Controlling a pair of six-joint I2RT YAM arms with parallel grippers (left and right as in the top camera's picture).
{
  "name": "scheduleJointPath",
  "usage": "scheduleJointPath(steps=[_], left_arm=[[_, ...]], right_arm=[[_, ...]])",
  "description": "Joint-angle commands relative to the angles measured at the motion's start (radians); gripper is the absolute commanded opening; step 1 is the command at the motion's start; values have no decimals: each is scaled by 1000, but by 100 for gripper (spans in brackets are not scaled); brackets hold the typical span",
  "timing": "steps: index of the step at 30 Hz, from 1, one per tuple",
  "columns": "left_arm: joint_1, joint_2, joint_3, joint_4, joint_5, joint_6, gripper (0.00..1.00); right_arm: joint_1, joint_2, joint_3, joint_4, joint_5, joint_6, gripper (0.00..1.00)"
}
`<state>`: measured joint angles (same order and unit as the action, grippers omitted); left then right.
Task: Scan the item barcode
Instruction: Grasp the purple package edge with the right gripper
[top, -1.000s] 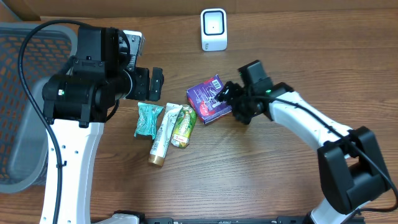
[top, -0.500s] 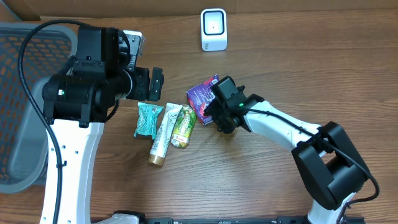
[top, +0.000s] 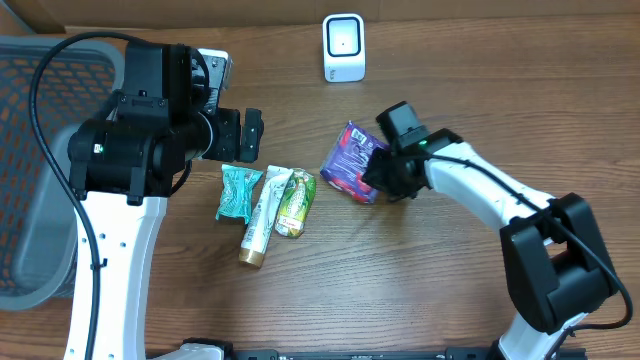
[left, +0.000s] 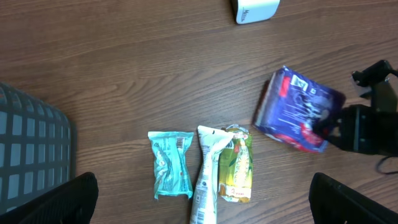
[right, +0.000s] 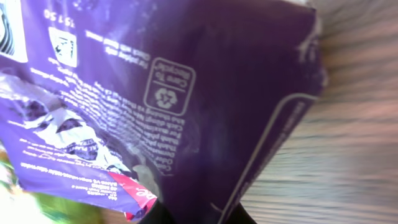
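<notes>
I have the purple packet (top: 350, 163) pinched in the right gripper (top: 376, 173), its jaws closed on the packet's right edge. The packet is tipped up off the table (top: 450, 290), between the green pouch (top: 296, 202) and the arm, and well apart from the white scanner (top: 343, 47) at the back. On my right wrist view the purple film fills the picture: a recycling mark in a rounded white box and lines of small white print, all upside down and too blurred for me to read. The scanner's side carries a word I cannot make out. The left gripper (top: 248, 135) hangs with its jaws wide apart above the teal packet (top: 238, 192) and the tube (top: 260, 218). A second ago the packet lay flat with the right jaws open at its edge; since then they have closed and it has moved right, away from the pouch.
</notes>
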<state>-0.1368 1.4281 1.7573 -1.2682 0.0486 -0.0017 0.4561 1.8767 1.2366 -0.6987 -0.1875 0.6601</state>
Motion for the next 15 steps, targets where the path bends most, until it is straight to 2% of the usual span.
scheduleJointPath(steps=[1,2,4,7,10,15], left_arm=[[5,5,18,0,-7,-13,99],[5,5,18,0,-8,-13,100],[5,5,18,0,-7,-13,100],[5,5,18,0,-7,-13,100],[5,5,18,0,-7,-13,99],[5,5,18,0,-7,-13,99]], right_arm=[[-37,-31,23,-52,11,-442,4],[-48,-31,23,-73,20,-515,4],[-65,-31,29,-103,60,-570,4],[-104,-31,64,-148,117,-584,4],[-153,-31,134,-208,83,-586,11],[-251,-31,258,-349,-122,-586,56]])
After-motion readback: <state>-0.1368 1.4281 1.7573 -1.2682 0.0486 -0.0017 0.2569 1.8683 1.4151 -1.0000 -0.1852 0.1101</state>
